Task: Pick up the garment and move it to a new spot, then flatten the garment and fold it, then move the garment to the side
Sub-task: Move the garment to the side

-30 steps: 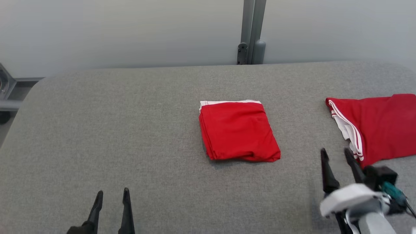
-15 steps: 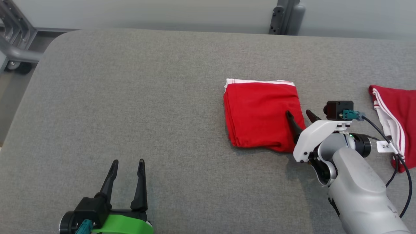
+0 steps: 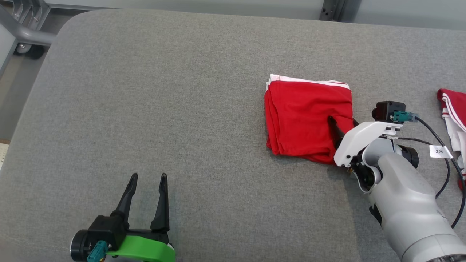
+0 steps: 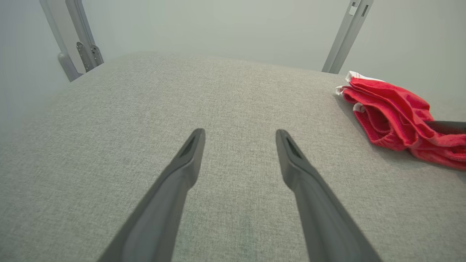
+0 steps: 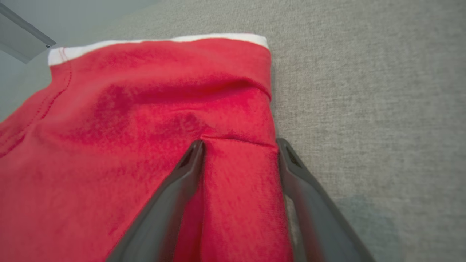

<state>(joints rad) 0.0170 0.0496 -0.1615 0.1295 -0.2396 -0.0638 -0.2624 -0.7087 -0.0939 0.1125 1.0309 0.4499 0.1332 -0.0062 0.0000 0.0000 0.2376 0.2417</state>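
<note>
The folded red garment [image 3: 307,120] lay on the grey surface [image 3: 145,91], right of centre in the head view, a rough rectangle with a white band along its far edge. In the left wrist view it [image 4: 393,109] sat off to the right, its stacked layers showing at the near side.

A second earlier the right hand had been well apart from this garment, low at the right and near the second red garment [image 3: 450,105]. Half a second earlier it had reached the folded garment's right edge, and it was there now. The right hand [image 3: 342,122] pointed in over the near right part of the fold. In the right wrist view its fingers [image 5: 240,145] were spread. One finger rested on top of the red cloth and the other lay along the cloth's right edge, with a strip of fabric between them. The hand was released, not clenched on anything.

The garment itself was as flat and folded as before. The whole head view had shifted, so the camera had moved.

The left hand [image 3: 149,176] remained released, its fingers [image 4: 240,133] parted above bare surface, well apart from the garment.
</note>
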